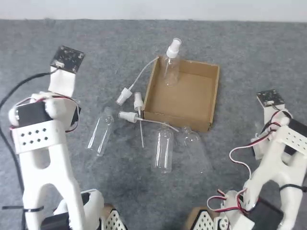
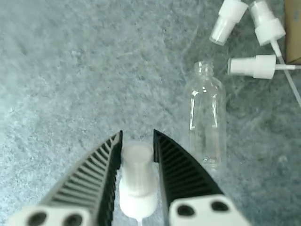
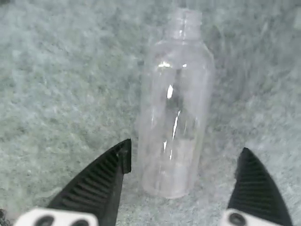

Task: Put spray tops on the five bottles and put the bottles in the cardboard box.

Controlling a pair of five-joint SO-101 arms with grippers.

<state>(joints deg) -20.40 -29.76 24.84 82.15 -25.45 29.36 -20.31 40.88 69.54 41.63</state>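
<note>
My left gripper (image 2: 137, 136) is shut on a white spray top (image 2: 137, 174), held above the grey carpet. Close by lie a clear open bottle (image 2: 206, 117) (image 1: 100, 130) and three loose spray tops (image 2: 228, 21) (image 2: 266, 26) (image 2: 251, 66). My right gripper (image 3: 185, 148) stands open over another clear bottle (image 3: 176, 94) that lies on the carpet, one finger on each side of its base. The cardboard box (image 1: 211, 96) holds one upright bottle with a spray top (image 1: 171, 62). Two more open bottles (image 1: 163, 148) (image 1: 194, 148) lie in front of the box.
Grey carpet (image 1: 240, 48) covers the table. The loose spray tops (image 1: 123, 96) (image 1: 138, 101) (image 1: 127, 115) with their long dip tubes lie just left of the box. The left arm (image 1: 41, 139) and the right arm (image 1: 283, 143) stand at the near corners.
</note>
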